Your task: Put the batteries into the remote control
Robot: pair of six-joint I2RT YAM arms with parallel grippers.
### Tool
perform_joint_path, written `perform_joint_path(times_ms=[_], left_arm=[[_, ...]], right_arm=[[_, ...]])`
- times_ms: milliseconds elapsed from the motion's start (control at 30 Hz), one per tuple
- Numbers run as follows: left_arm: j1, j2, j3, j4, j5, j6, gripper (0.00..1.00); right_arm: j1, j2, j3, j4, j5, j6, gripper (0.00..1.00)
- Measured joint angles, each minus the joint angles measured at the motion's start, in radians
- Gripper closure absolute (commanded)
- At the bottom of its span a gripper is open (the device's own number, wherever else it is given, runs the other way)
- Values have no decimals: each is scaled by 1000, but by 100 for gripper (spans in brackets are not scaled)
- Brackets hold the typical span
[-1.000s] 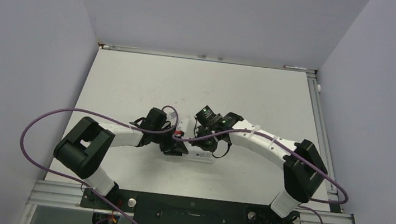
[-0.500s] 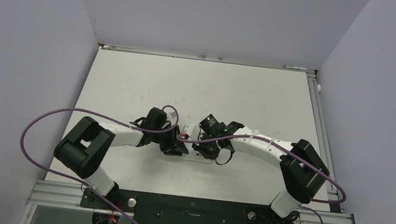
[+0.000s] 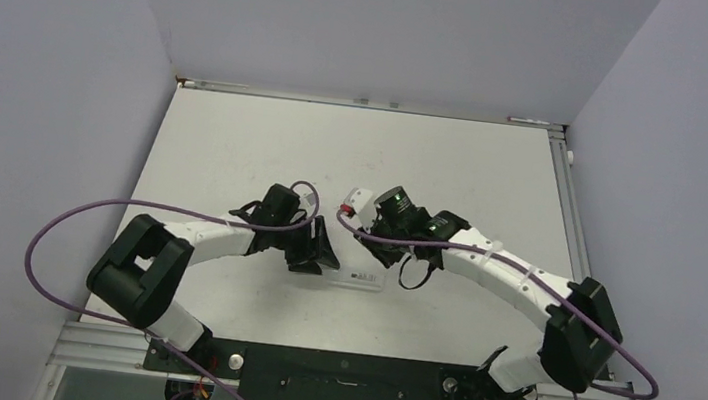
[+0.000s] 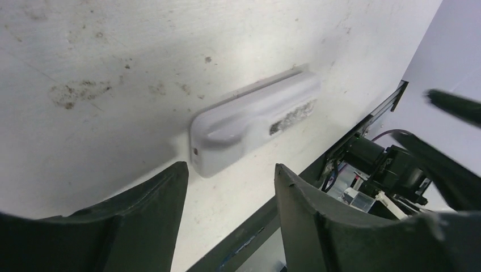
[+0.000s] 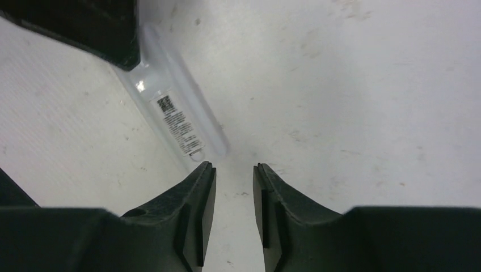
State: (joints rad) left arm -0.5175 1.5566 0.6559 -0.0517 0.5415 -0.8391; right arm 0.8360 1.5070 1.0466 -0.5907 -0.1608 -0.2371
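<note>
Remote control (image 3: 358, 279): on near half of bench (image 3: 235, 146), label up (batteries unseen).
Right gripper (image 5: 233, 168): I just pulled it away; fingers narrowly apart, empty.
Left gripper (image 4: 230, 171): fingers apart, empty.
Meaning: loading probably done.

stained white table (image 3: 494, 176), plain grey walls (image 3: 370, 21)

Right gripper (image 5: 233, 167) at lower edge, fingers narrowly parted with nothing between them, remote control (image 5: 178, 122) lying flat and diagonal just beyond the left fingertip, printed label upward, far end under a black shape (image 5: 85, 28), scuffed white table (image 5: 351, 85).
</note>
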Motion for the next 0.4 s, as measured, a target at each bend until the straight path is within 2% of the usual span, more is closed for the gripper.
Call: perform_joint_path(times_ms=[33,67,100,133,167,400], left_arm=[[0,-20,17,-42,-10,11,37],[0,-42,37,-82,-19,23,29],[0,-66,61,-124,-30,41,19],[0,-92,92,-174,-46,60,8],[0,-122,128,-223,-67,82,2],[2,-403,406,-522,-272,238,4]], right_arm=[[-5,-42,17,-2,31,29,64],[-7,-69,31,-2,48,49,57],[-13,-110,54,-1,69,79,45],[-14,-138,69,0,80,101,23],[-18,-175,80,9,100,135,17],[-19,-446,68,43,323,378,15]])
